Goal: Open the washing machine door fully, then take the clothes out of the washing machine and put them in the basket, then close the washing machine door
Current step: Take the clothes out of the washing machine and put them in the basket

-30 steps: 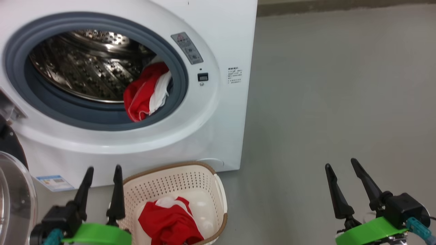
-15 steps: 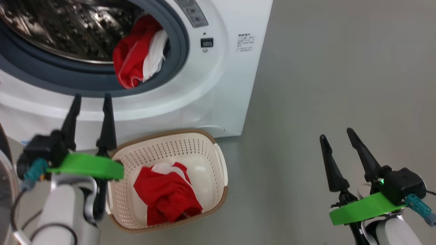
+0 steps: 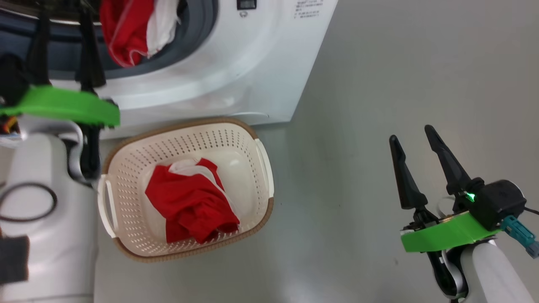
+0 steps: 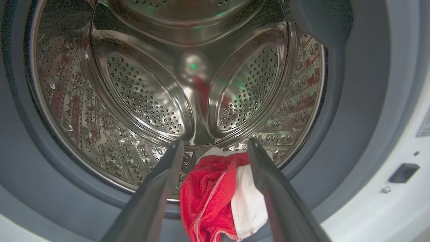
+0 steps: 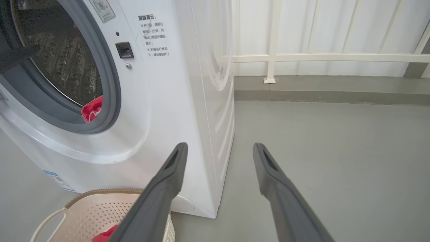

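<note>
— Where is the left hand?

— Raised to the mouth of the washing machine. Its two dark fingers are spread wide with nothing between the pads, and they point into the perforated steel drum.

— And the laundry inside?

— One red and white garment hangs over the drum's lower lip onto the grey gasket. From the left wrist it sits framed between the two fingers, beyond their tips (not pinched). In the head view it lies just to the right of them.

— Anything out of the machine already?

— Yes. A second red garment, with a strip of white showing, lies crumpled on the bottom of the cream basket. The basket, with its brown woven-look rim, stands on the grey floor just in front of the machine, below the opening.

— The right hand?

— Over the floor, well to the right of both basket and machine. Its fingers are parted and it holds nothing (a green bracket sits behind them). Its wrist view looks past the machine's side panel to a white railing.
</note>
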